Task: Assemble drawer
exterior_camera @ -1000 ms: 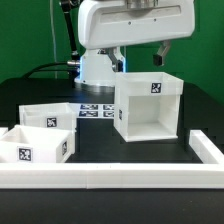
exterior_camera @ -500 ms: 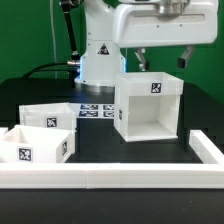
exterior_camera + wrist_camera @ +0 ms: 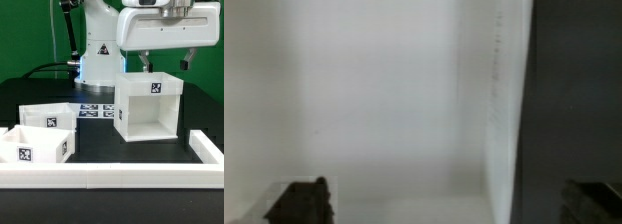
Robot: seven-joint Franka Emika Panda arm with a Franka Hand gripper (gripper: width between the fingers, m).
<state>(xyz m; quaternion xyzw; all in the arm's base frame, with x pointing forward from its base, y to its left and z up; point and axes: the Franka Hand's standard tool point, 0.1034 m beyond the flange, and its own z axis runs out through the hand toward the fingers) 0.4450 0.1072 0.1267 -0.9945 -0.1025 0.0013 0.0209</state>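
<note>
Now | hand (image 3: 168, 62) spread wide, holding nothing | poised above cube housing (image 3: 148, 108)

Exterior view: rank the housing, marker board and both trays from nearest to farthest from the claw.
1. Housing, directly under the claw.
2. Marker board, on the exterior view's left of the housing.
3. Rear tray, farther left.
4. Front tray, farthest, nearest the camera.

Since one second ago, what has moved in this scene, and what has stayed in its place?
The pincer moved toward the exterior view's right, mostly in the first half second, and now hangs open above the drawer housing. It took hold of nothing and let go of nothing. The housing, the rear tray, the front tray and the marker board stayed put.
</note>
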